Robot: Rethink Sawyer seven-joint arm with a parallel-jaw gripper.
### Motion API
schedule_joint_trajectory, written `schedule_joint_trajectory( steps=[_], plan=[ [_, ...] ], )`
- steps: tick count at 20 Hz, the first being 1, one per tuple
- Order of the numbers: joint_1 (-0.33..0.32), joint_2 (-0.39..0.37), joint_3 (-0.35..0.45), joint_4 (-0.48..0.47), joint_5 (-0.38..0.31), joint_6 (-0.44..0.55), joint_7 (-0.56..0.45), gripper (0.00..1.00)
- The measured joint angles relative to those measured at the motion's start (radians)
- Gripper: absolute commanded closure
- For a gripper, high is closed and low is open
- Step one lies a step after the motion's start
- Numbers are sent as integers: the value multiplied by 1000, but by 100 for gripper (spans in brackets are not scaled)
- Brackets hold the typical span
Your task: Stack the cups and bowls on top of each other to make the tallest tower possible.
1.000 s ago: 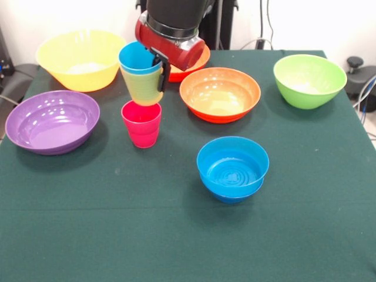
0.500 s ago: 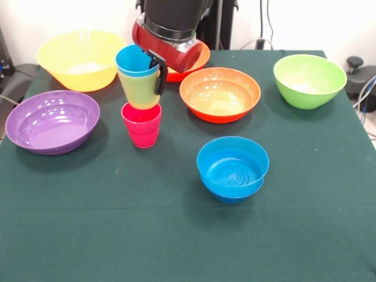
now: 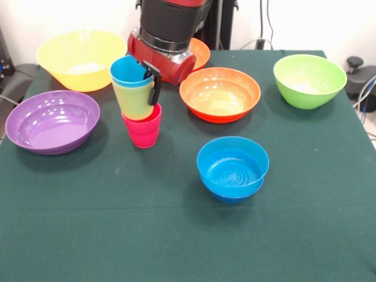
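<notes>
My gripper [image 3: 145, 82] is shut on the rim of the light blue cup [image 3: 127, 71], which is nested in the translucent yellow cup [image 3: 134, 100]. The pair is tilted, and the yellow cup's base is held above the red-pink cup [image 3: 141, 130], which stands upright on the green cloth. The two small blue bowls [image 3: 232, 167] sit nested in front of the middle. One orange bowl [image 3: 220, 93] stands right of the cups. The second orange bowl [image 3: 200, 51] is partly hidden behind the arm.
The large yellow bowl [image 3: 81, 57] stands at the back left and the purple bowl [image 3: 51, 120] at the left. The lime green bowl [image 3: 309, 80] stands at the back right. The table's right edge [image 3: 359, 129] runs close to it.
The gripper has lowered the blue and yellow cups and shifted them slightly left. The yellow cup's base has come closer to the red-pink cup's mouth.
</notes>
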Motion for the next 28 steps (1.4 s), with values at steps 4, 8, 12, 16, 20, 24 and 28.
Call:
schedule_joint_trajectory(
  steps=[4, 8, 12, 16, 20, 24, 28],
  plan=[
    [0, 9, 0, 0, 0, -16, 0, 100],
    [-2, 12, 0, 1, 0, -38, 0, 100],
    [-6, 12, 0, 1, 0, -51, 0, 100],
    [-11, 12, 0, 1, 0, -51, 0, 100],
    [-15, 12, 0, 2, 0, -51, 0, 100],
    [-16, 12, 0, 2, 0, -51, 0, 100],
    [-16, 12, 0, 2, 0, -51, 0, 100]
  ],
)
